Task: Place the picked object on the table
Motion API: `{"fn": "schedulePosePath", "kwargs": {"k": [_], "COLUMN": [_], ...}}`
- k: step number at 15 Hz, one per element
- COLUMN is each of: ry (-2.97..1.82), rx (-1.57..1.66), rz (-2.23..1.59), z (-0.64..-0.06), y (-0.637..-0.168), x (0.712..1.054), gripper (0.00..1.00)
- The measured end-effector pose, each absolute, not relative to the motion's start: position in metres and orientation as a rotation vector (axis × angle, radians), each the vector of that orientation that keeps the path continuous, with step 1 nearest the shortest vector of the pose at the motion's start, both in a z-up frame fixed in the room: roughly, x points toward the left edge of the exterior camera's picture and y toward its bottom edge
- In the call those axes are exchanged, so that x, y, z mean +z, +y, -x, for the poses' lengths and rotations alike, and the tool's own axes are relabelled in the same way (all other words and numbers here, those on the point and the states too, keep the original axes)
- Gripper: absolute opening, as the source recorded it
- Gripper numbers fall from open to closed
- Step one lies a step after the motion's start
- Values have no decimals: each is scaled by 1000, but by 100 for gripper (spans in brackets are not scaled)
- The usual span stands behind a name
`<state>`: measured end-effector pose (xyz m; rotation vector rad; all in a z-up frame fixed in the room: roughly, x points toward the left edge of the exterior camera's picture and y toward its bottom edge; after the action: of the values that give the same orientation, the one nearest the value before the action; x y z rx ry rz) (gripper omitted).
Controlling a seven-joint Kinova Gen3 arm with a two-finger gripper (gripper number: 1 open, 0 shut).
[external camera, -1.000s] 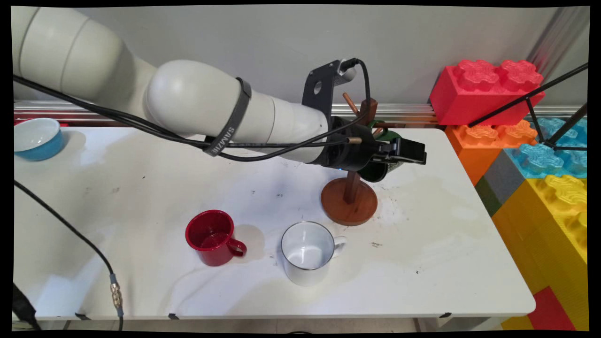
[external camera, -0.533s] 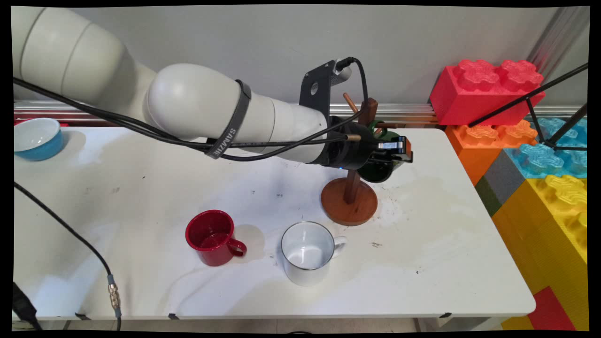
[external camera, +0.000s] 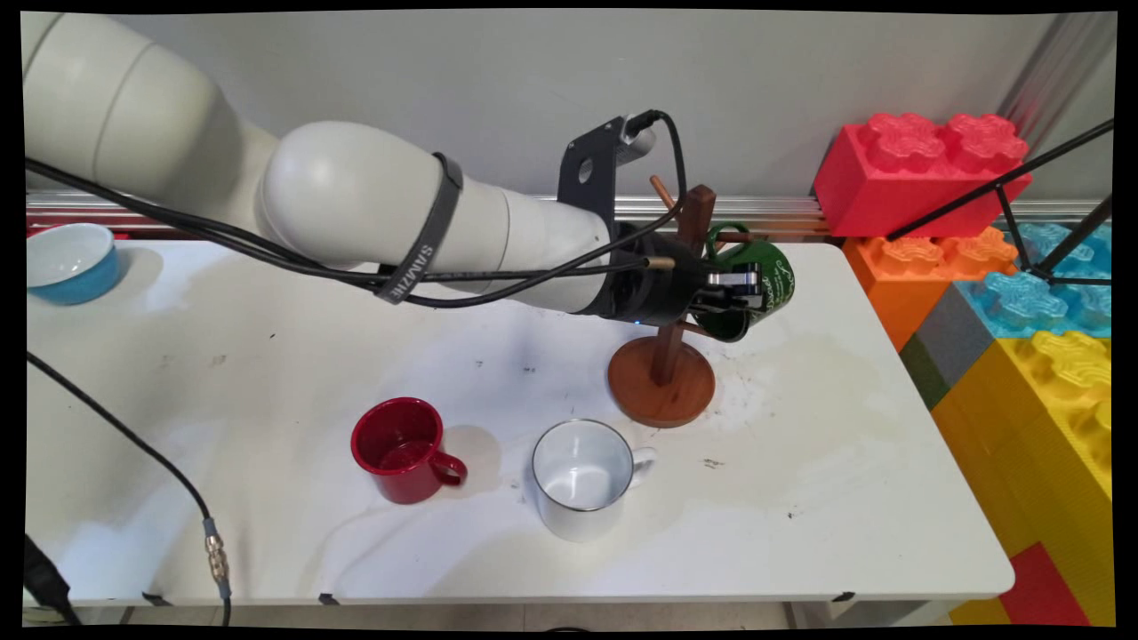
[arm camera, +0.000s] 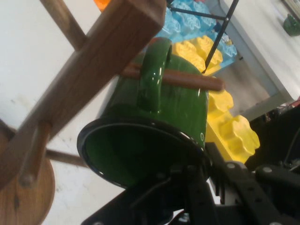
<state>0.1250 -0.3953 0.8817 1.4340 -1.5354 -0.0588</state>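
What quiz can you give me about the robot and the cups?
1. The mug hanging on the rack, right by the gripper, is: A red, B green, C white.
2. True or false: the white mug lies on its side.
3. Fill in: the bowl is ___ on the outside.

Key: 1 B. 2 False, it stands upright. 3 blue.
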Motion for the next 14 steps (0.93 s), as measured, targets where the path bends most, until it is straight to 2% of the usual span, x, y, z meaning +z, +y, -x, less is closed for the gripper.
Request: {"fn": "schedulePosePath", "kwargs": {"k": [14], "ry": [-1493], "rx": [-185], "rz": [-1330], "z": [-121], "y": [-363], "x": [931], "gripper": [0]}}
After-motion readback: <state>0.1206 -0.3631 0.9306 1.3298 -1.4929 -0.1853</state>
